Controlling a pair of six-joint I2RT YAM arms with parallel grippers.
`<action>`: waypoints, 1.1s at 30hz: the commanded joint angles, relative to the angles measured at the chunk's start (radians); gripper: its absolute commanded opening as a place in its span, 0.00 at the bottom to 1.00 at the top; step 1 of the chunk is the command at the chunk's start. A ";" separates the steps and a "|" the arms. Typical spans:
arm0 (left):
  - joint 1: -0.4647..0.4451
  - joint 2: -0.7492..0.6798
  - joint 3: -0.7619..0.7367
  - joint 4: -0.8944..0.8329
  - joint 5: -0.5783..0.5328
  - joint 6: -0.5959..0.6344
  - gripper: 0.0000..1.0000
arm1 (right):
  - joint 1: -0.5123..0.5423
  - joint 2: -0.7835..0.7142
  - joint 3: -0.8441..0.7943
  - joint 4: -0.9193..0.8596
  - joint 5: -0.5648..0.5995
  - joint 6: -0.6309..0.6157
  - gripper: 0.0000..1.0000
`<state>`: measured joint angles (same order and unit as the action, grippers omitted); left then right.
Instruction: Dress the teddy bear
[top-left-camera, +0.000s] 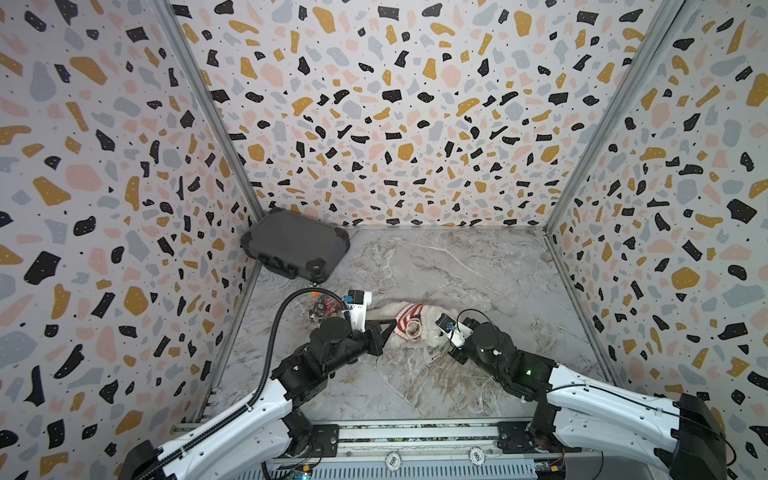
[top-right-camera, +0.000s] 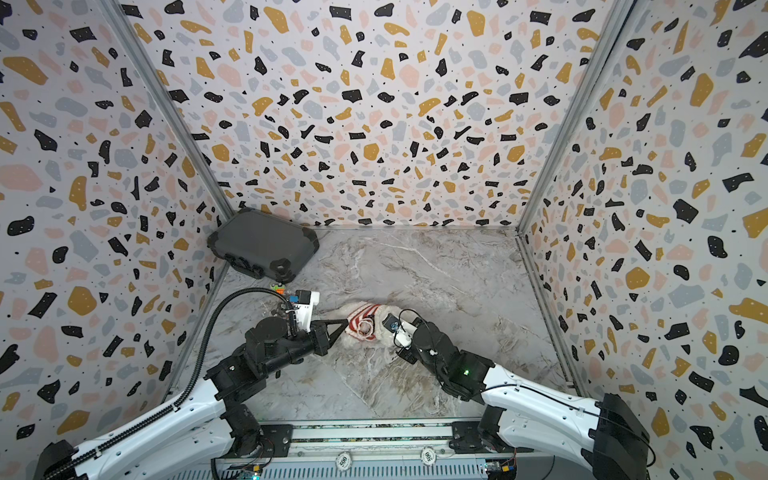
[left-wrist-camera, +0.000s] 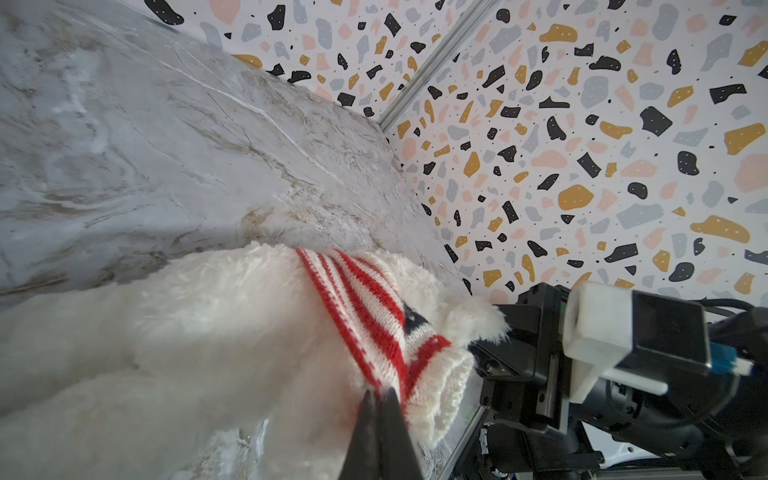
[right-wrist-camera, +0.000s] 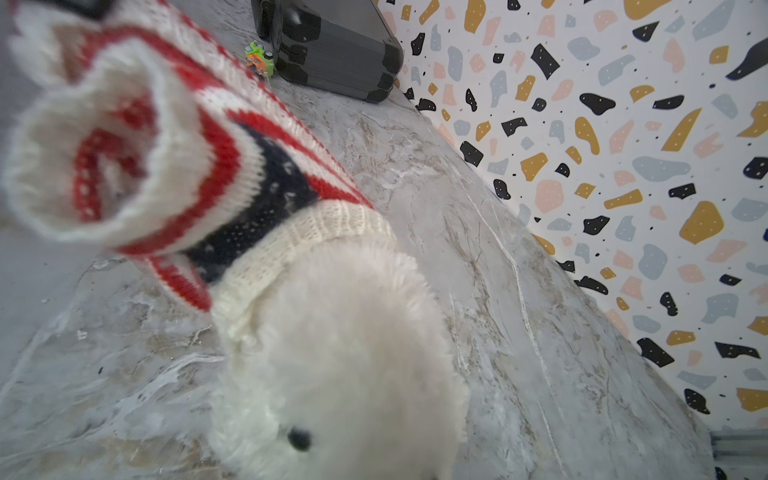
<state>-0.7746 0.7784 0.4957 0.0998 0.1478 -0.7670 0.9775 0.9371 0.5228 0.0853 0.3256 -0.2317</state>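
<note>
The teddy bear (top-left-camera: 432, 338) is held up above the marble counter, near the middle, between the two arms and well clear of every edge. The striped red-and-white knit sweater (top-left-camera: 409, 318) is partly on. In the right wrist view its cream ribbed collar (right-wrist-camera: 316, 232) sits around the bear's neck, so the head is through. The sleeve (right-wrist-camera: 124, 137) in that same view gapes open and looks hollow, with no paw showing in it, so I judge that at least this arm is not yet in. The left gripper (left-wrist-camera: 378, 399) has its tips pressed together on the striped knit just beside the sleeve's cuff, pinching the fabric. The right gripper (left-wrist-camera: 484, 347) is closed down at the bear's head, its tips buried in the fur by an ear. Whether it holds fur or only presses against it cannot be told. The bear's other arm and the sweater's hem are hidden or too small to judge in both top views. What seems left is to feed the paw through the sleeve and pull the body of the sweater down over the belly. A dark hard case (top-left-camera: 295, 245) stands in the far left corner with a small green toy car (right-wrist-camera: 259, 58) beside it, both well apart from the bear.
</note>
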 joint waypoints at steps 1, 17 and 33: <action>-0.005 -0.017 0.012 -0.017 -0.002 0.015 0.00 | -0.040 -0.019 0.041 -0.022 -0.004 0.069 0.00; -0.005 -0.113 -0.191 -0.005 -0.030 -0.063 0.00 | -0.141 0.019 0.114 -0.092 -0.086 0.213 0.00; -0.006 -0.029 -0.266 -0.005 -0.079 0.021 0.00 | -0.209 -0.077 0.098 -0.053 -0.256 0.312 0.00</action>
<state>-0.7757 0.7525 0.2504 0.1200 0.1013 -0.7746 0.8158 0.9222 0.5930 -0.0235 0.0689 0.0246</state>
